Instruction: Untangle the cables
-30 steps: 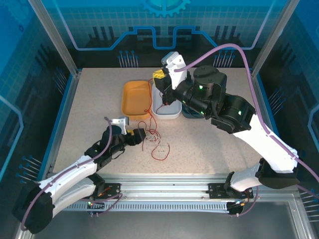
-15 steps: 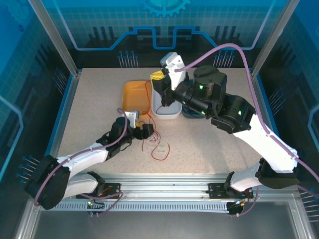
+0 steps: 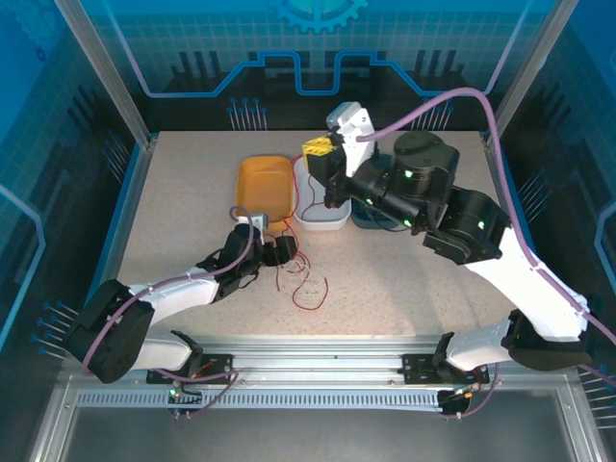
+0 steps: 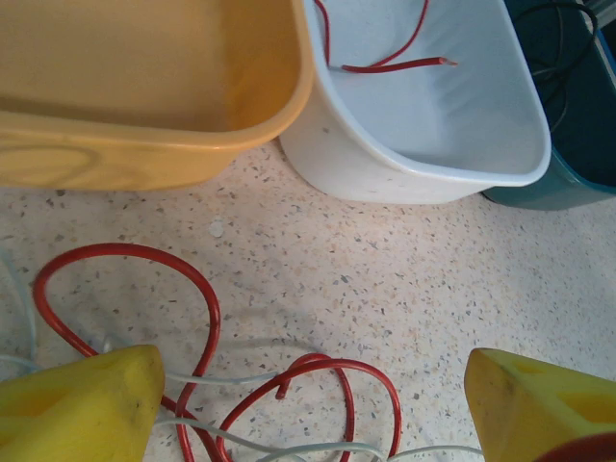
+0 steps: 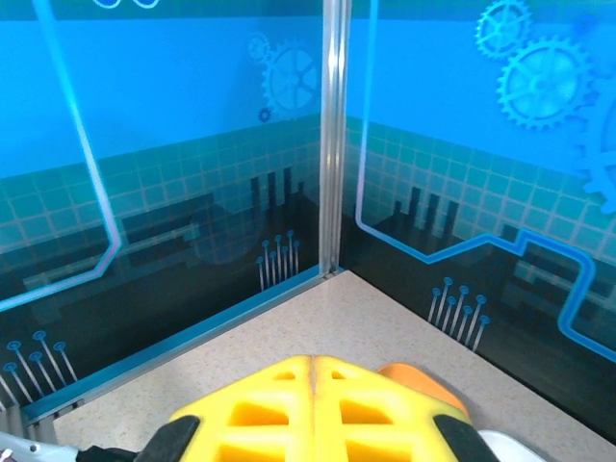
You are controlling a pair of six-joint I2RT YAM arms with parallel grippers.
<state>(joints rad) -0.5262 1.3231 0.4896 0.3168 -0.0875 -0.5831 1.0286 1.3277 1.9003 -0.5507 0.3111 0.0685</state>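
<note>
Left gripper (image 4: 308,409) is hovering wide open, gripping nothing. Judgement: it should be closing on a single red strand (image 4: 210,306) clear of crossings, then lifting slowly. The cables (image 4: 348,370) are lying directly between and under its fingers (image 4: 82,404). Right gripper (image 5: 313,375) is sitting shut, raised above the white bin (image 4: 385,166); whether it pinches a strand, cannot tell.

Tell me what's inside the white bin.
A red cable lies in the white bin, one cut end resting on its floor. Two strands run up out of frame; the bin's far end cannot be seen.
</note>
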